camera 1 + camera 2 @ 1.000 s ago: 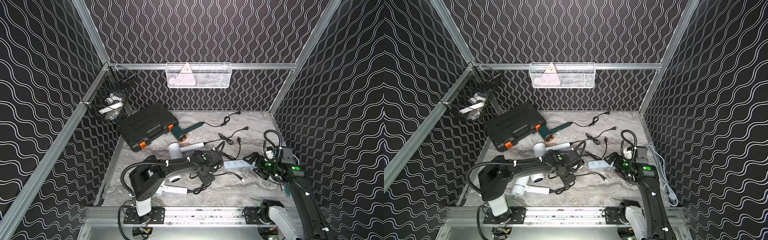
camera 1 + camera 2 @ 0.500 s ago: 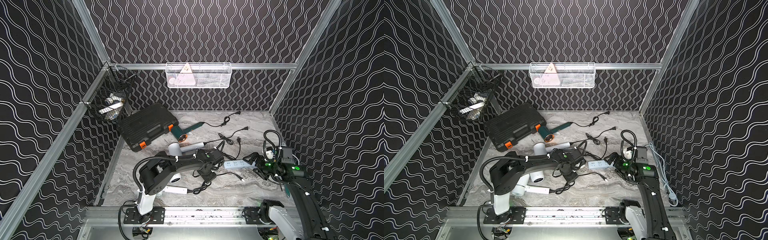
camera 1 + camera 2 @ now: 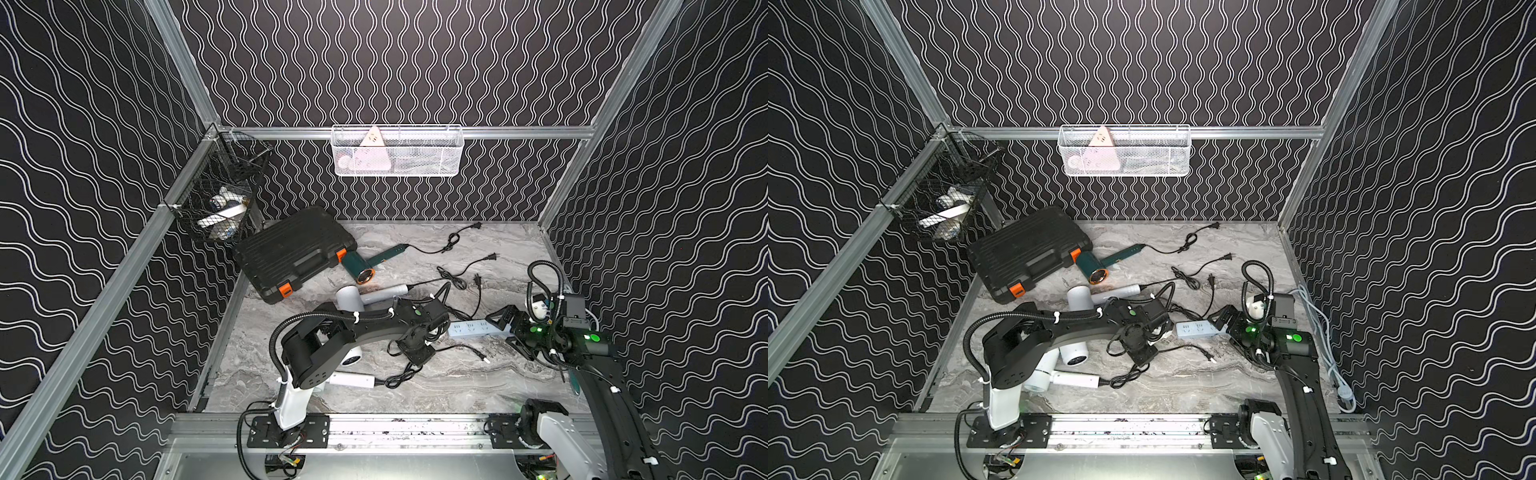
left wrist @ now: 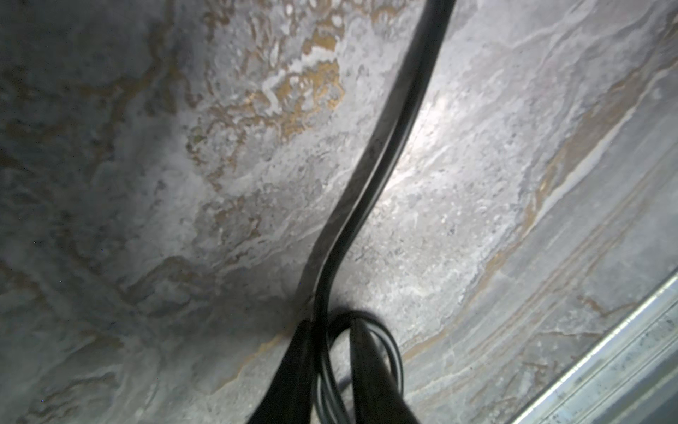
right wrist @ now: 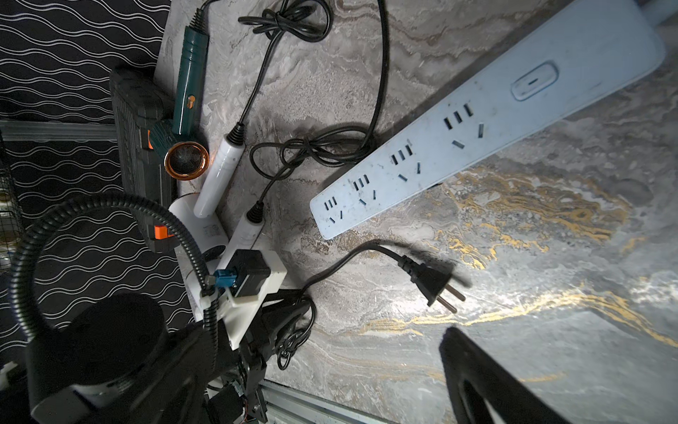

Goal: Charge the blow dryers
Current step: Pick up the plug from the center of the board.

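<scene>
The dark green blow dryer (image 3: 360, 266) lies by the case. One white blow dryer (image 3: 348, 297) lies behind my left arm. Another white one (image 3: 1073, 357) lies under the arm, and a third (image 3: 1040, 376) lies near the front. My left gripper (image 4: 330, 325) points down at the table, closing on a thin black cord (image 4: 381, 158). That cord ends in a loose plug (image 5: 433, 284). In both top views the left gripper (image 3: 417, 353) stands left of the pale blue power strip (image 3: 473, 329). My right gripper (image 3: 509, 332) hangs open at the strip's right end, holding nothing.
A black case with orange latches (image 3: 295, 253) lies at the back left. A black wire basket (image 3: 220, 203) hangs on the left wall and a white one (image 3: 397, 151) on the back wall. More loose plugs (image 3: 492, 257) and coiled cords (image 3: 455, 282) lie behind the strip.
My left gripper's fingers have closed in on the cord, and that arm's elbow has swung to the right. The right arm has not moved.
</scene>
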